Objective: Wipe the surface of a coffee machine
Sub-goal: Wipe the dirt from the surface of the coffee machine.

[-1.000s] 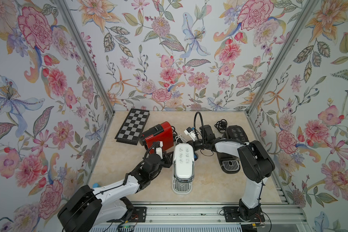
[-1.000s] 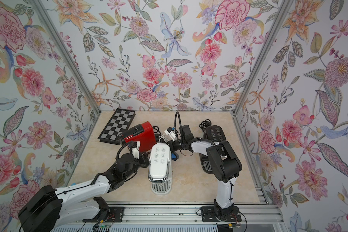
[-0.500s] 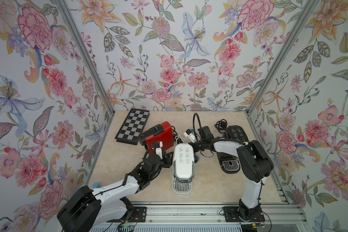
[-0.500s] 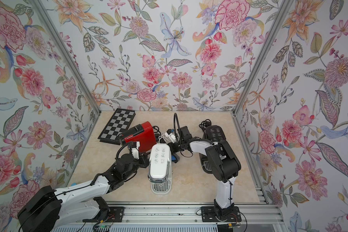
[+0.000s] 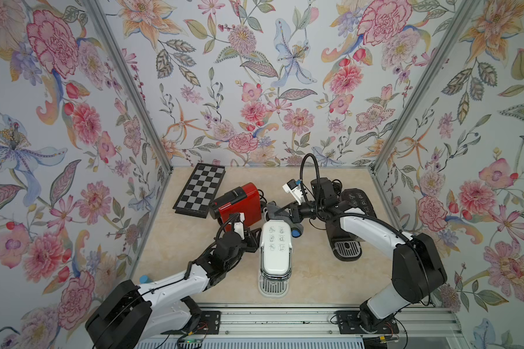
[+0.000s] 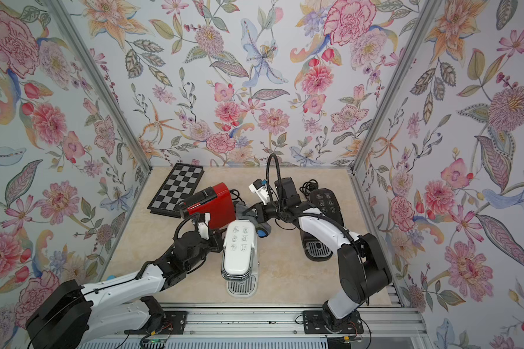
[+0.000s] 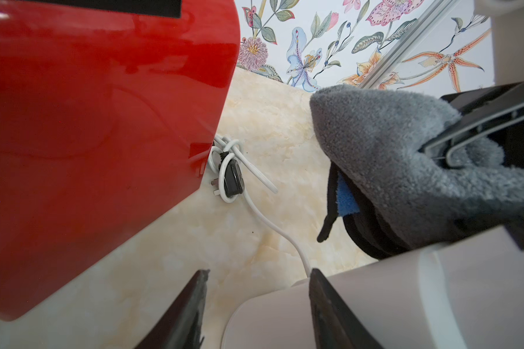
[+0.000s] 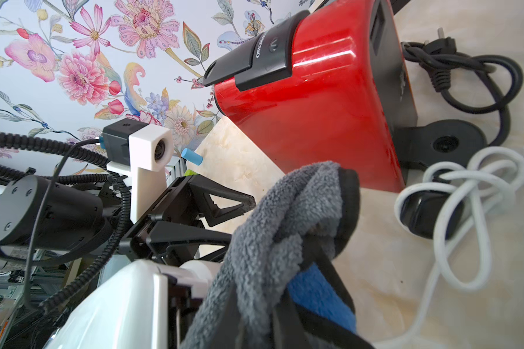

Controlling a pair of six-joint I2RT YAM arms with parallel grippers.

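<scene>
A white coffee machine (image 5: 275, 250) (image 6: 239, 250) stands mid-table. Behind its rear end hangs a grey cloth (image 5: 277, 211) (image 7: 390, 145) (image 8: 273, 229) with blue and black trim, and my right gripper (image 5: 286, 211) (image 8: 260, 302) is shut on it, the cloth draping against the machine's back top edge. My left gripper (image 5: 253, 237) (image 7: 259, 272) is open at the machine's left rear side. One of its fingers (image 7: 330, 305) lies against the white body (image 7: 406, 302); the other stands off it, over bare table.
A red coffee machine (image 5: 239, 204) (image 8: 315, 99) sits just behind my left gripper, and a black one (image 5: 345, 241) lies under my right arm. A chessboard (image 5: 200, 190) is at the back left. Bundled white cord (image 7: 233, 169) and black cord (image 8: 466, 69) lie behind the machines.
My right wrist has shifted a little toward the back wall, still gripping the cloth. The left arm and the red and black machines have stayed put; the white one has shifted slightly toward the front.
</scene>
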